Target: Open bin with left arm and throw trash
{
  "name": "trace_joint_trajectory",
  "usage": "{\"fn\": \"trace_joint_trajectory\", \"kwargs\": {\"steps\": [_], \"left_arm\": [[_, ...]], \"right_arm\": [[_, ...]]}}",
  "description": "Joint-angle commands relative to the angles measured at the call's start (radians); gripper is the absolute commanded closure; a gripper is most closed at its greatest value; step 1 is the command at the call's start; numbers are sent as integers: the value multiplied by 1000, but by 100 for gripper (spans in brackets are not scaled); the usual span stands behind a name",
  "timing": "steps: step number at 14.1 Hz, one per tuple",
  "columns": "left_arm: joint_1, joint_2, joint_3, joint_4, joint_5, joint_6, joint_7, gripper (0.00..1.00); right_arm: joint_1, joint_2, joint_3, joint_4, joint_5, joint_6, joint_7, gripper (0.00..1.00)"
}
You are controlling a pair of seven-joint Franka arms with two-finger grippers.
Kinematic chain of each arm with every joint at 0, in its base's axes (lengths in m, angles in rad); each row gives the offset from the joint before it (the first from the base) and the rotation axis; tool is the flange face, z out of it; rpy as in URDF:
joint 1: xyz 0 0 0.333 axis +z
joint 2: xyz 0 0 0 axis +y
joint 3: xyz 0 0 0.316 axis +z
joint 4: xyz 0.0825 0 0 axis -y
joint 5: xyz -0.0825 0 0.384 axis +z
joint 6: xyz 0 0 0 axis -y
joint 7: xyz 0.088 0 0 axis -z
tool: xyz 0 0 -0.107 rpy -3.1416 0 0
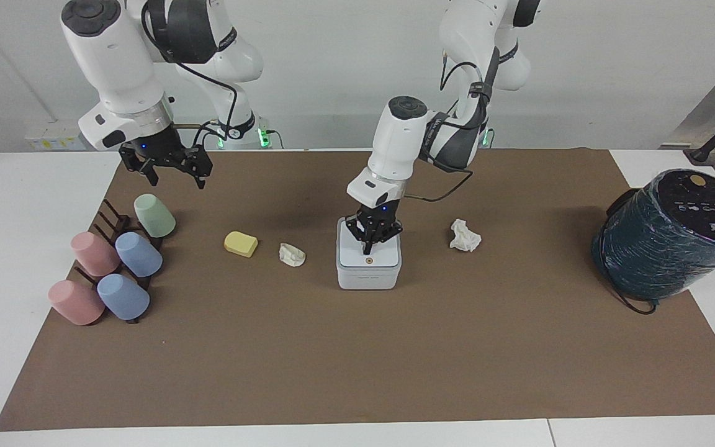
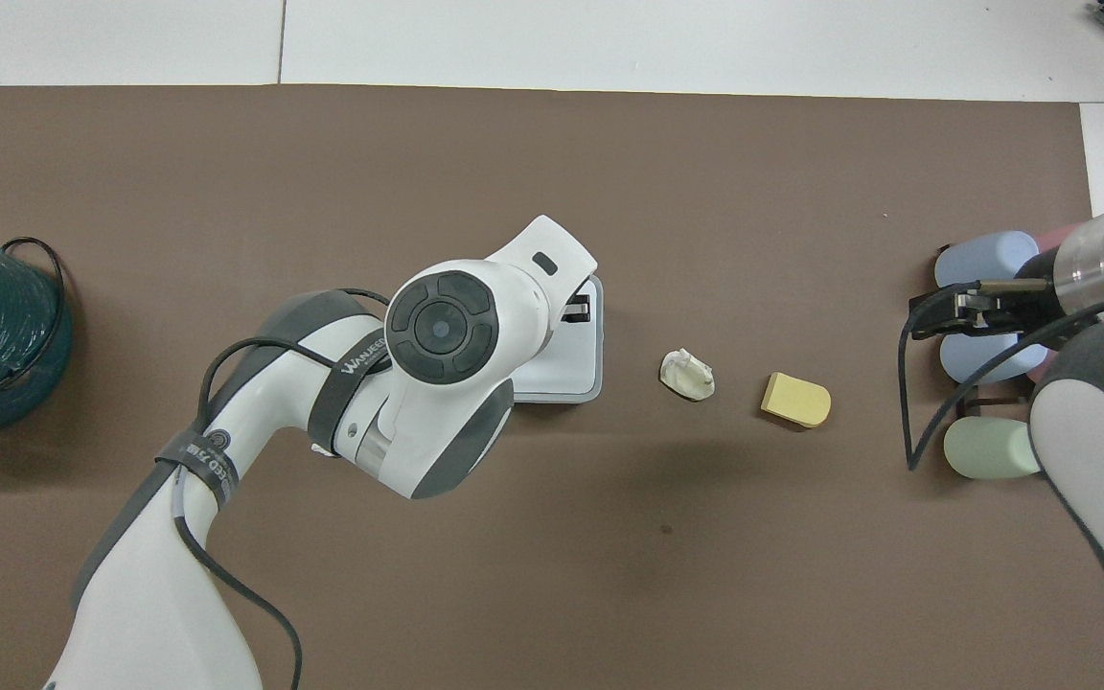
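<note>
Two arms over a white bench [image 1: 22, 205] with brown mat [image 1: 357, 347], grey wall behind. Left gripper [image 1: 368, 251], fingers closed, tip on shut lid of the bin [image 1: 368, 273] mid-mat. Right gripper [image 1: 174, 177], fingers open, waits above cups [image 1: 140, 254]. Trash: yellow block [image 1: 241, 243] and paper wads [image 1: 292, 254] beside bin.

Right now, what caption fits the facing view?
Left gripper shut, tip over the closed white bin's lid; right gripper open above the cups.

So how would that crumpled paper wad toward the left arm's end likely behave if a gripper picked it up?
The crumpled paper wad looks light and likely squashes under closing fingers. Its irregular folds probably stop it rolling. It lies apart from the bin, so a nudge would likely slide it.
</note>
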Motion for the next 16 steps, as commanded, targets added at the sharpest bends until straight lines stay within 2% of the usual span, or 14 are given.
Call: {"fn": "trace_joint_trajectory", "kwargs": {"steps": [1,3,7,9,11,13,14,16], "left_arm": [[22,21,7,149,8,-208,18,100],[33,4,10,201,10,-321,20,100],[64,-57,21,227,16,-515,92,100],[75,-90,31,226,45,-549,127,100],[118,-97,36,223,45,-567,212,100],[173,-106,36,197,45,-558,306,100],[193,-114,36,175,45,-546,349,93],[229,-126,36,135,43,-505,409,54]], "right_arm": [[-8,-75,6,-191,22,135,-21,0],[-2,-69,7,-246,22,198,-19,0],[1,-58,9,-387,20,337,-22,0],[1,-27,9,-440,20,411,-30,0],[1,13,9,-461,20,460,-31,0],[7,19,9,-498,20,488,-33,0],[7,23,9,-519,20,542,-33,0],[4,36,9,-552,20,630,-34,0]]}}
